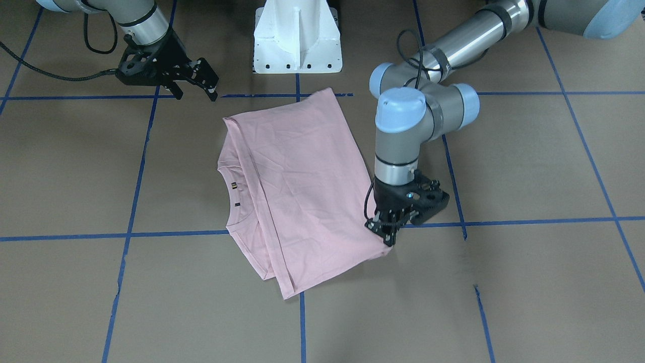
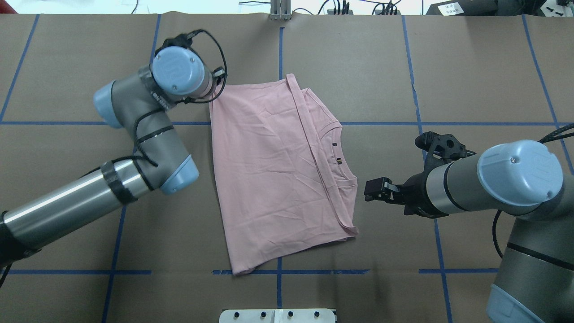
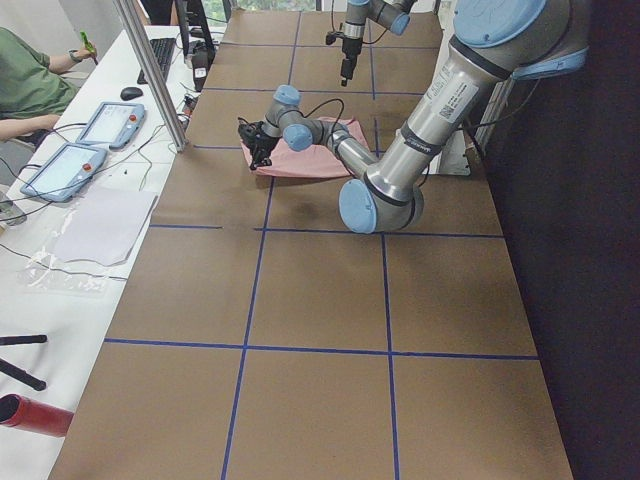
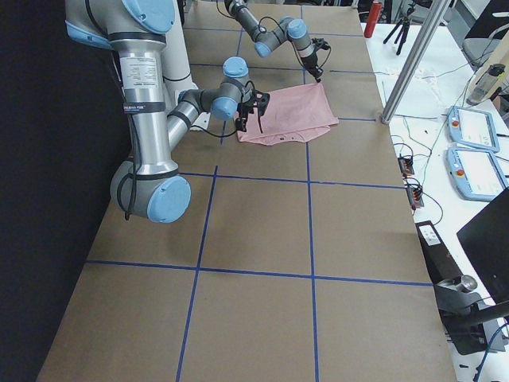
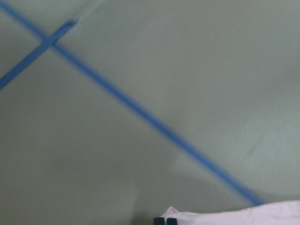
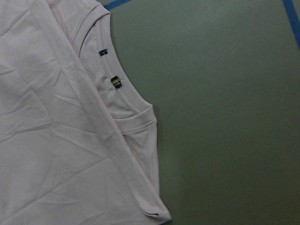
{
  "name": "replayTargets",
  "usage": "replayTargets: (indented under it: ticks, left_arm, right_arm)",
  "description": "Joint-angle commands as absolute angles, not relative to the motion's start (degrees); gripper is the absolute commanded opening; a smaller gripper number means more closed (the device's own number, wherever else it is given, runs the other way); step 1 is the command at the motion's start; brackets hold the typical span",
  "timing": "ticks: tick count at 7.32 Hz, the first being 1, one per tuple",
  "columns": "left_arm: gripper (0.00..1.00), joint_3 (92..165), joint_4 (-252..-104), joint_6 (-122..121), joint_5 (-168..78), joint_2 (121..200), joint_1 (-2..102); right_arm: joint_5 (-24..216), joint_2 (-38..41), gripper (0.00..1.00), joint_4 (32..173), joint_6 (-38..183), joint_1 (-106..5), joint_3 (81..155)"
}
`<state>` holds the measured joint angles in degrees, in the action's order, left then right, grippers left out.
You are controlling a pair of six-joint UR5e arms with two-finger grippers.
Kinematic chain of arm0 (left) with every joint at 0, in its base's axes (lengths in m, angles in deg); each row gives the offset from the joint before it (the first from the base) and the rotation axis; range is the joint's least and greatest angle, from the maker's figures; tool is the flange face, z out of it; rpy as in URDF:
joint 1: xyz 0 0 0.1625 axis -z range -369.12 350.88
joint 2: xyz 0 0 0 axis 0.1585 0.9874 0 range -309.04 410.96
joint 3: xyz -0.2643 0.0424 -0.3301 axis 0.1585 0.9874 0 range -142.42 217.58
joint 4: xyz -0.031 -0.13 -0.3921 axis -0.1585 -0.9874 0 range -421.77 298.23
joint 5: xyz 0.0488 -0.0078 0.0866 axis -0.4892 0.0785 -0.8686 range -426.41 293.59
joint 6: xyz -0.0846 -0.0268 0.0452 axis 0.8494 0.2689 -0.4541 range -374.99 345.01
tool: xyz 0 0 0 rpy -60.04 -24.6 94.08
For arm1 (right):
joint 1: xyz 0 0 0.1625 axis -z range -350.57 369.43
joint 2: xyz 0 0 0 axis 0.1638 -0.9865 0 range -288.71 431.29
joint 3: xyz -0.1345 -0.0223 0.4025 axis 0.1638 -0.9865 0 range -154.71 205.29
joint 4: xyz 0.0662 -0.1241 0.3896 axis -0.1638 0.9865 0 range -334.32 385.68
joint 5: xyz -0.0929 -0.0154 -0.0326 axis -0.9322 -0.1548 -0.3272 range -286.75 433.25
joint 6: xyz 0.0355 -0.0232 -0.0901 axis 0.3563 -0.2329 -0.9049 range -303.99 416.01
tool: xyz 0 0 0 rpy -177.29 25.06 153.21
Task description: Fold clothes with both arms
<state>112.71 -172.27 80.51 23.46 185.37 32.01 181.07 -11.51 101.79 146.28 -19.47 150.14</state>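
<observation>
The pale pink T-shirt (image 1: 302, 186) (image 2: 269, 170) lies folded flat on the brown table, plain side up. Its ribbed collar (image 2: 345, 157) (image 6: 126, 93) shows at the edge toward my right arm. My left gripper (image 1: 385, 234) slants down at the shirt's far corner. In the left wrist view its fingertips (image 5: 165, 221) sit together with pink cloth (image 5: 243, 213) bunched at them, so it is shut on that corner. My right gripper (image 1: 194, 91) (image 2: 374, 188) hovers open a short way off the collar side, touching nothing.
Blue tape lines (image 2: 279, 54) grid the table. The white pedestal base (image 1: 297, 40) stands at the robot's edge behind the shirt. Beyond the far edge is a side table with tablets (image 3: 60, 170), a metal pole (image 3: 150, 70) and a seated person (image 3: 25, 75).
</observation>
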Motion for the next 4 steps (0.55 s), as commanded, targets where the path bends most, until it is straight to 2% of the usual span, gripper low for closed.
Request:
replayTargets:
  ticks: [1,2,3,4]
  left_arm:
    - [0.00,100.2,-184.0,78.0,20.6,192.2,33.4]
    - [0.00,93.5,-188.7,77.9,20.2,195.1,33.3]
    - [0.00,92.3,-190.1,77.7,20.2,195.2,33.4]
    - [0.93,92.2,-190.1,76.9,20.2,195.0,33.4]
  right_arm:
    - [180.7,-11.2,1.00,101.8,146.3,-19.8,150.0]
    - [180.7,-10.5,1.00,101.8,146.4,-19.9,149.7]
    - [180.7,-10.4,1.00,101.8,146.4,-19.8,149.4]
    - [180.5,-10.4,1.00,101.9,146.5,-19.8,149.4]
